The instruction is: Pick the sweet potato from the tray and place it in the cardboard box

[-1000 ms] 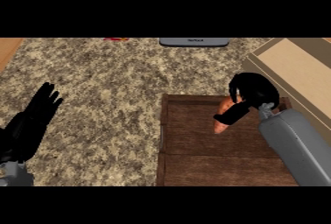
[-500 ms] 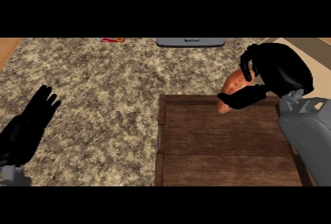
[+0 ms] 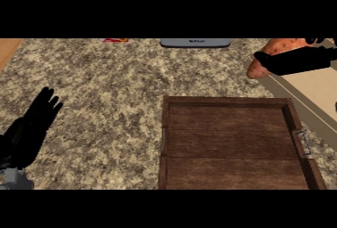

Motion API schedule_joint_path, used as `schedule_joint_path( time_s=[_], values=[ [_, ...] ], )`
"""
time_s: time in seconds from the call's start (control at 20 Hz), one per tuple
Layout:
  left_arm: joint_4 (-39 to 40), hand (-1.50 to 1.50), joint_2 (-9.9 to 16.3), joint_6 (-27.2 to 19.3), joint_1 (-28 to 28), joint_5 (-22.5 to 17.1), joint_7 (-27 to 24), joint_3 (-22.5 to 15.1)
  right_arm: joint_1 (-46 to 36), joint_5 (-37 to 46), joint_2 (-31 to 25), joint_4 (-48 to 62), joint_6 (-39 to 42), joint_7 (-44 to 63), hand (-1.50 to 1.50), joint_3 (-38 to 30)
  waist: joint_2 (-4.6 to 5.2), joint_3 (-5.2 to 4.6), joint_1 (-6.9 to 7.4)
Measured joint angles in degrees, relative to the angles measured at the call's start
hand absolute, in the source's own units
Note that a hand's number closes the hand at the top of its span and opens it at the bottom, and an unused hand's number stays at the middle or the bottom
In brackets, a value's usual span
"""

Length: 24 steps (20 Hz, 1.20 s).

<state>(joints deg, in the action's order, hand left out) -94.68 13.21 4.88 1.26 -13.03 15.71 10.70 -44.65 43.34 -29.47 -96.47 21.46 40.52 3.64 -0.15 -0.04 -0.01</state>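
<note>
Sweet potato (image 3: 275,50) transfer, seen from the head view, with items listed from largest to smallest. The speckled granite table (image 3: 99,89) fills most of the view. On it, at lower centre, stands the dark wooden tray (image 3: 230,142), a slatted rectangle with a raised rim and a metal handle on each short side; nothing lies in it. At the right edge, just beyond the tray's far right corner, part of the pale inside floor and a wall of the cardboard box (image 3: 316,89) enter the view; its interior is mostly out of sight. The left hand (image 3: 33,127) shows at the lower left, fingers straight and pointing up, resting and holding nothing. The right hand (image 3: 299,60) is at the upper right, its fingers curled across the sweet potato, which is lifted clear of the tray and sits over the near edge of the box. Only the tuber's orange, tapered left end and part of its upper side show past the fingers. A grey device (image 3: 195,42) and a small red object (image 3: 116,40) lie at the table's far edge.

Handling, as a judgement: the tuber is probably stiff, moderately heavy for its size, with dry, slightly rough skin and little risk of damage. Its tapered ends could slide out of a grasp, so the thick middle is the better hold, as taken here.
</note>
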Motion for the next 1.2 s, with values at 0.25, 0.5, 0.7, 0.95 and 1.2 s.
schedule_joint_path(
  time_s=[0.25, 0.5, 0.7, 0.95, 1.2],
  values=[
    [0.3, 0.0, -0.1, 0.9, -0.4, -0.3, -0.8, 0.5, -0.9, 0.5, -3.1, 3.3, -0.3, -2.2, 1.5, -5.6, 0.1, 0.0, 0.17],
    [0.3, 0.0, -0.8, 0.0, 1.0, 0.8, -0.2, 0.0, -0.2, 2.1, -6.1, 9.7, -1.5, -8.5, 1.5, -8.0, 0.18, 0.02, 0.29],
    [1.1, 0.0, -0.2, 0.8, 1.5, 0.2, -0.3, 0.8, -0.8, 3.4, -7.5, 18.0, -5.8, -15.8, 1.5, -9.7, 0.29, 0.05, 0.56],
    [0.6, 0.0, -0.5, 1.3, 0.8, 0.2, -0.2, 0.8, -0.5, 5.0, -7.8, 27.3, -11.6, -23.8, 1.5, -11.1, 0.32, 0.04, 0.7],
    [0.3, 0.0, -0.6, 1.3, 1.4, 0.6, 0.1, 0.6, -2.1, 5.6, -7.5, 38.8, -16.8, -31.5, 1.5, -12.8, 0.42, 0.06, 1.0]
  ],
)
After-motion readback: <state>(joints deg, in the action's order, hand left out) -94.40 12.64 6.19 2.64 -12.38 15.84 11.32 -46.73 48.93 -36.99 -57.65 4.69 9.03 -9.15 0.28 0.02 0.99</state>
